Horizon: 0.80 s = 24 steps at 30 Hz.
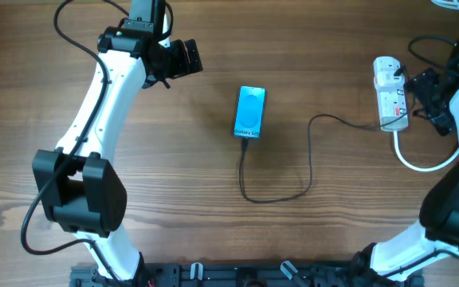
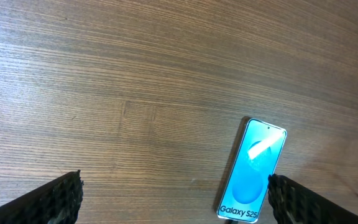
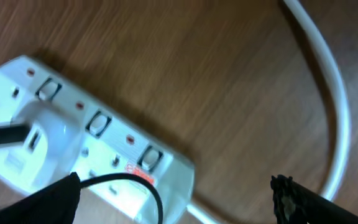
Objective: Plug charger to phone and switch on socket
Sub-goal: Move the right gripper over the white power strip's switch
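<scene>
The phone point(image 1: 250, 111) lies flat mid-table with its cyan screen up; it also shows in the left wrist view point(image 2: 253, 171). The thin black charger point(image 1: 309, 163) loops from the phone's near end across to the socket point(image 1: 389, 96). I cannot tell whether its tip is seated in the phone. My left gripper point(image 1: 183, 57) is open and empty, above the table to the far left of the phone; in its own view point(image 2: 176, 202) one finger edge is next to the phone. My right gripper point(image 1: 415, 89) is open just right of the socket point(image 3: 98, 134) and hovers beside it.
A thick white cord point(image 1: 409, 159) curves from the socket toward my right arm; it also shows in the right wrist view point(image 3: 334, 99). A white plug block point(image 3: 27, 140) sits in the strip's far end. The charger's black cable point(image 3: 151, 190) crosses the strip.
</scene>
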Motion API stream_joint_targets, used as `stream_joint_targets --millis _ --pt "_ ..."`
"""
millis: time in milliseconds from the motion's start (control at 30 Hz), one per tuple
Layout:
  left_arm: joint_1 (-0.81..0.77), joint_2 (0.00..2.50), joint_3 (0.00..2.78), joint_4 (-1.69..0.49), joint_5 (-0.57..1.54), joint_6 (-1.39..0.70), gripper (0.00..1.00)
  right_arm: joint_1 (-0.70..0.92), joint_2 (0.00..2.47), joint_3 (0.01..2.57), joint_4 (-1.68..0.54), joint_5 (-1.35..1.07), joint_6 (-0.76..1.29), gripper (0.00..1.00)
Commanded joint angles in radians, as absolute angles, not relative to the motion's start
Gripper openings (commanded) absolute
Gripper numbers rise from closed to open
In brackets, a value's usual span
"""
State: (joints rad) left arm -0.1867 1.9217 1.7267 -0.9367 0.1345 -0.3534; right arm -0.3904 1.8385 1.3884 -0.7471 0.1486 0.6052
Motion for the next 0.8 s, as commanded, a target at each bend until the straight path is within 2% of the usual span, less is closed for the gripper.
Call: stream_joint_targets --millis 0,100,233,367,467,667,767 --pt "-0.185 1.930 1.726 -0.936 0.121 -0.348 1.00 -0.390 1.893 1.400 -0.733 0.092 0.575 1.00" --pt "-0.185 1.930 1.726 -0.936 0.121 -0.348 1.00 -0.389 1.888 1.401 -0.719 0.010 0.483 1.00" --pt "-0.185 1.930 1.726 -0.936 0.121 -0.348 1.00 -0.390 1.864 1.401 -0.727 -0.093 0.469 1.00" --pt "-0.185 1.930 1.726 -0.936 0.121 -0.348 1.00 -0.390 1.784 1.401 -0.743 -0.337 0.303 1.00" --pt "-0.185 1.930 1.726 -0.936 0.121 -0.348 1.00 -0.398 1.725 1.401 -0.756 -0.280 0.324 1.00" --pt "-0.185 1.930 1.726 -0.936 0.121 -0.348 1.00 -0.430 1.672 1.401 -0.753 0.126 0.619 1.00" --pt "-0.185 1.930 1.726 -0.936 0.121 -0.348 1.00 -0.431 1.704 1.401 -0.732 0.196 0.627 1.00"
